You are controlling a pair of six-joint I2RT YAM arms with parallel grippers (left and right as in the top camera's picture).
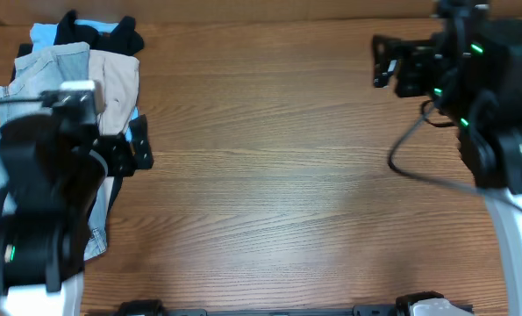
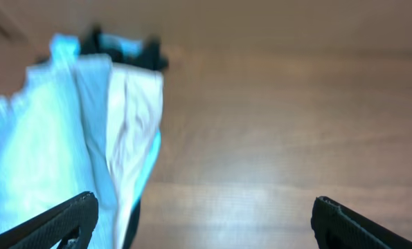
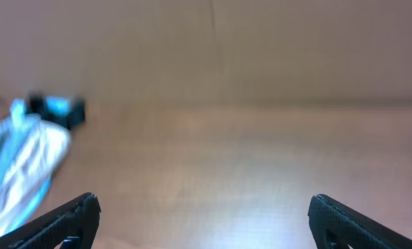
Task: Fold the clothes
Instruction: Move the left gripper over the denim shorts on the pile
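Overhead looks straight down on the worktop (image 1: pixel 278 175); my wrist cameras skim low across it, both catching the clothes (image 2: pixel 67 138), the left from nearer.

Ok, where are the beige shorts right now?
The beige shorts lie at the table's upper left in the overhead view, beside the denim shorts, just above the left gripper.
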